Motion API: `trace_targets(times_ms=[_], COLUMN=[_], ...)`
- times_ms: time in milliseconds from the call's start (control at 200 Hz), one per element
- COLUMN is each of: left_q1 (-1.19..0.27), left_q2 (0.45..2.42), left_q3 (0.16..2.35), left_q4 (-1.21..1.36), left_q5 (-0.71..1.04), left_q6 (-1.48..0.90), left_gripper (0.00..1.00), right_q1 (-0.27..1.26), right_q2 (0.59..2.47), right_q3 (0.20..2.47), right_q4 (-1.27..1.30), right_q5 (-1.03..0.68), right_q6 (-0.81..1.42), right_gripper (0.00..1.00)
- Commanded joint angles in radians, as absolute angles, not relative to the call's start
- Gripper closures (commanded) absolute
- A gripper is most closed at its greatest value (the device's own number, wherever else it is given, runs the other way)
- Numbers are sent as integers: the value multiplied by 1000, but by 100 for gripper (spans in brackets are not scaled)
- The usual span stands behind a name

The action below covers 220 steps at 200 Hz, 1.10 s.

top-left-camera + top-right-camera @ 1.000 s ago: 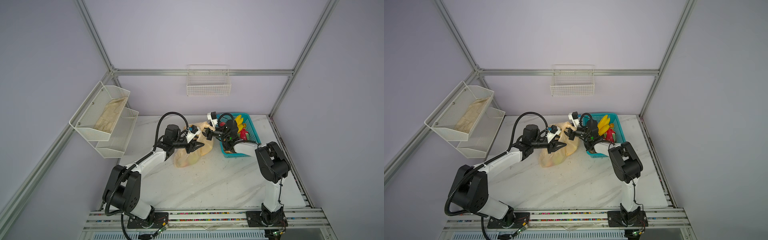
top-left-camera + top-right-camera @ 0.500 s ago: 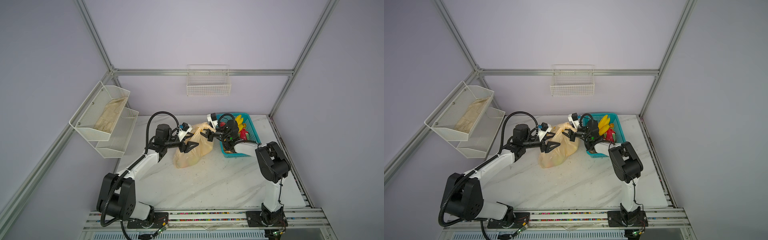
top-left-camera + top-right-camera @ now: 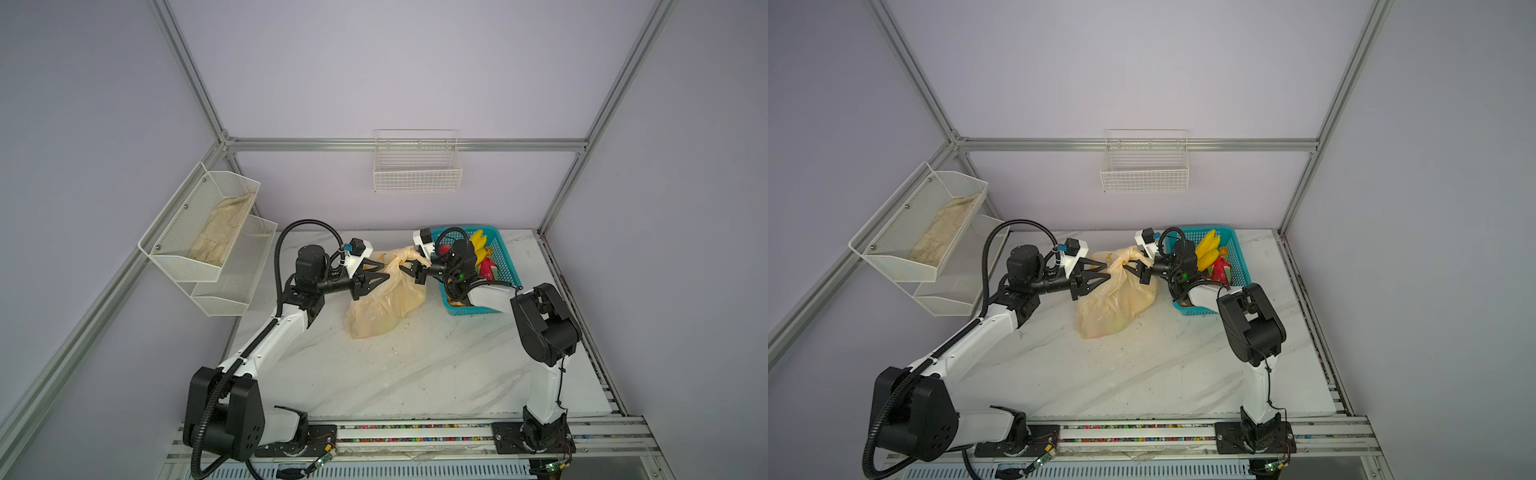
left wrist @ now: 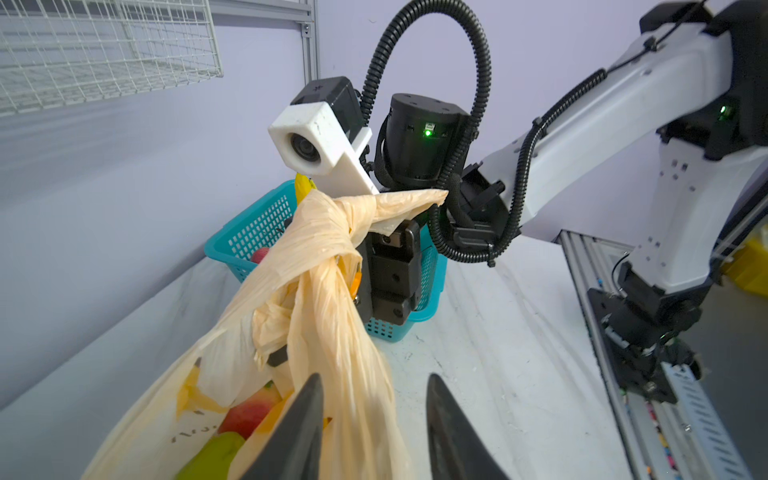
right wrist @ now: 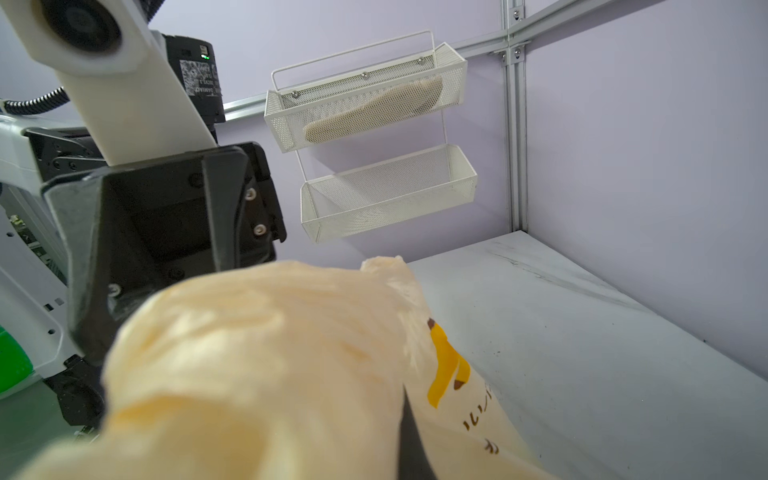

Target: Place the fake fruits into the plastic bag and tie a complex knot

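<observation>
Because your right fingers [image 3: 412, 270] are clamped on a handle strip, the plastic bag [image 3: 386, 303] on the counter [image 3: 415, 374] has its knot [image 3: 395, 262] held up taut. Your left fingers [image 4: 305, 415] are just short of the neck, apart, gripping nothing.

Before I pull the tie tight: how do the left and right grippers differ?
The left gripper has its jaws apart, with the plastic bag's twisted neck just beyond their tips; the right gripper is shut on a handle end at the knot. The left reaches in from the wall rack side, the right from over the teal basket. Both point at the knot.
</observation>
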<state>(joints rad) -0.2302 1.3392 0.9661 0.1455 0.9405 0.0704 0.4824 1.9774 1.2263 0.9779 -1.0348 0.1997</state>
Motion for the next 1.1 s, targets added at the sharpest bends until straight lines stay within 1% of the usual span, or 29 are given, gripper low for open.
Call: trace_targets(times_ms=[0, 65, 135, 255, 450, 555, 770, 910, 1030, 1050, 1095], left_q1=[-259, -282, -318, -382, -406, -407, -405, -398, -384, -382, -375], left_q2=[1350, 1362, 1375, 1405, 1487, 1498, 1477, 1445, 1423, 1386, 1368], left_q3=[916, 911, 910, 911, 899, 889, 858, 861, 856, 855, 849], left_q4=[206, 206, 220, 256, 381, 394, 392, 343, 307, 302, 295], left_q5=[923, 899, 871, 810, 772, 766, 777, 792, 798, 799, 805], left_q6=[24, 31, 30, 35, -31, -27, -18, -6, -2, -1, 0], left_gripper=[80, 87, 90, 90, 88, 80, 57, 42, 33, 32, 30], right_q1=[486, 489, 489, 488, 489, 489, 488, 489, 489, 489, 489], right_q2=[1968, 1975, 1980, 1986, 1988, 1990, 1991, 1981, 1976, 1976, 1973], right_q3=[1250, 1256, 1264, 1270, 1250, 1247, 1238, 1227, 1222, 1222, 1222], right_q4=[1015, 1043, 1055, 1063, 1118, 1139, 1149, 1149, 1147, 1147, 1139], right_q5=[-1012, -1015, -1023, -1051, -1082, -1092, -1106, -1107, -1108, -1109, -1110], right_q6=[210, 236, 252, 257, 273, 280, 270, 258, 252, 252, 245], right_gripper=[100, 100, 100, 100, 100, 100, 100, 100, 100, 100, 100])
